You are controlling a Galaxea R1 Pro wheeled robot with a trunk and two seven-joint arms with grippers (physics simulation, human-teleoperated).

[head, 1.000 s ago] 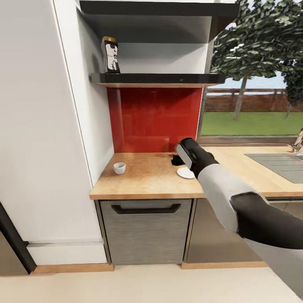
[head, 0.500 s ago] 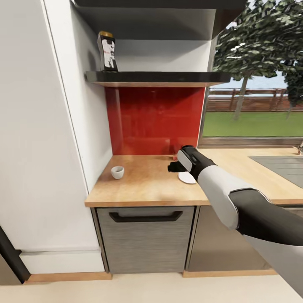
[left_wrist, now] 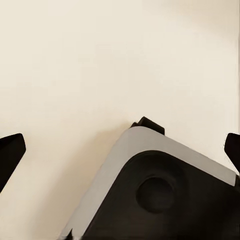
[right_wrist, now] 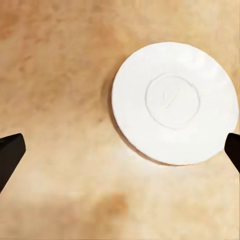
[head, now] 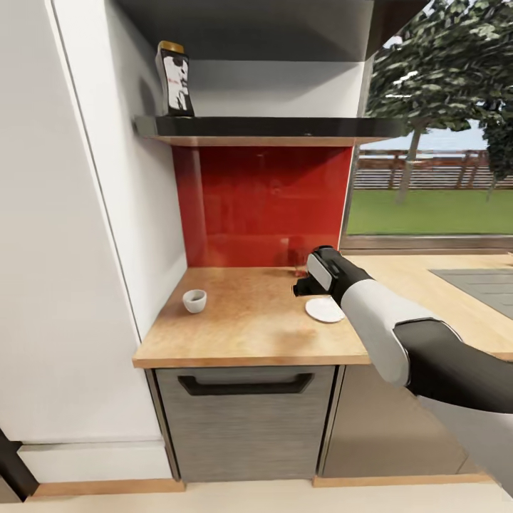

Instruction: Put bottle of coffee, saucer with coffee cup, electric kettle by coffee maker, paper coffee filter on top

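Observation:
The white saucer lies flat on the kitchen countertop. My right gripper hovers just above the counter beside the saucer's far left edge. In the right wrist view the right gripper is open, with the saucer lying on the wood ahead of the fingertips. The white coffee cup stands upright at the counter's left end. The bottle of coffee stands at the left end of the dark kitchen shelf. My left gripper hangs open over pale floor.
A tall white cabinet side walls off the counter's left end. A red backsplash runs behind it and a window is at the right. The steel sink is inset at far right. A grey drawer front sits below.
The whole view has shifted as the camera moved closer. My right gripper stays by the saucer, and more of the saucer shows from under my wrist.

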